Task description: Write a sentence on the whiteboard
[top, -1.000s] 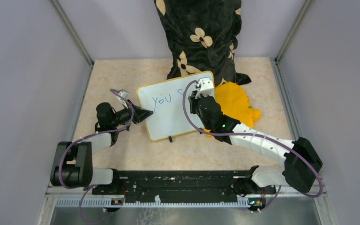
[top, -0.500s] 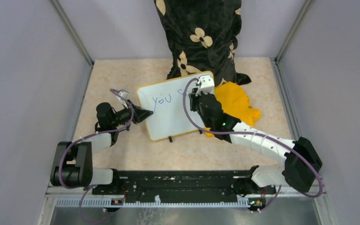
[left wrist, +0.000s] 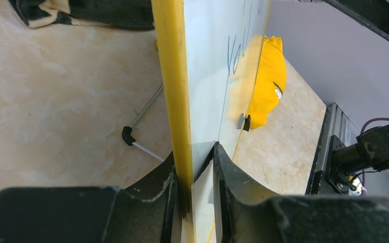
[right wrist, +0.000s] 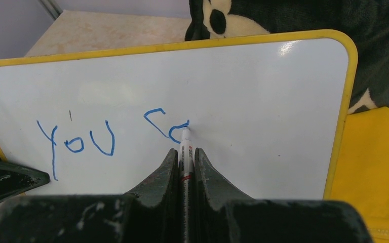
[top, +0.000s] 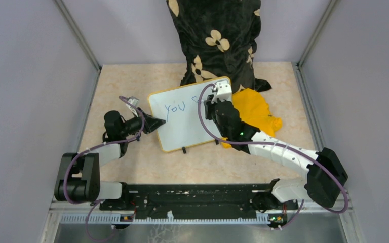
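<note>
Black fingers of the left end effector (left wrist: 195, 154) are clamped on the left edge of the whiteboard (top: 185, 124), one on each face, holding it tilted above the tabletop (top: 131, 162), likely so it cannot slide under the pen. On it the sentence (right wrist: 81, 142) so far reads "you" plus the start of a second word, in blue. The right end effector (right wrist: 185, 158) is closed tight on a marker (right wrist: 185, 139), its tip touching the board at the unfinished letter. A yellow cloth (top: 256, 114) lies just beside the board's right edge
</note>
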